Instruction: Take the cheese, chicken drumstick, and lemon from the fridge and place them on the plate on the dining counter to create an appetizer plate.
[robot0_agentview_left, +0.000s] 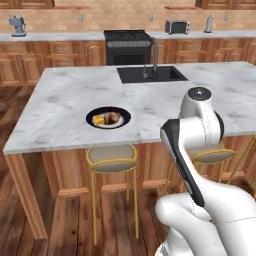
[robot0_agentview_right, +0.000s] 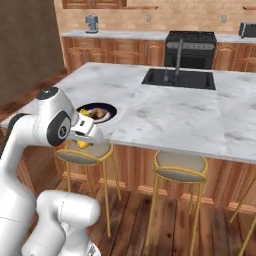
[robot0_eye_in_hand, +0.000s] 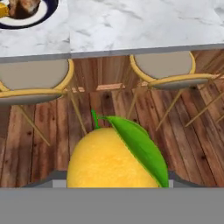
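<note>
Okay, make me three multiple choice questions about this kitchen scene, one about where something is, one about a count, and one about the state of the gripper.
1. Where is the plate?
A. in the sink
B. on the dining counter, above a stool
C. on the floor

2. How many foods lie on the plate?
A. none
B. two
C. four

3. What is the gripper doing?
A. holding the lemon
B. hanging open and empty
C. gripping the faucet

Answers:
1. B, the left base view shows the plate near the counter's front edge, over a yellow-framed stool.
2. B, the cheese and the chicken drumstick sit on it side by side.
3. A, the hand view shows the lemon with its green leaf right at the fingers, and the right base view shows yellow at the hand.
</note>
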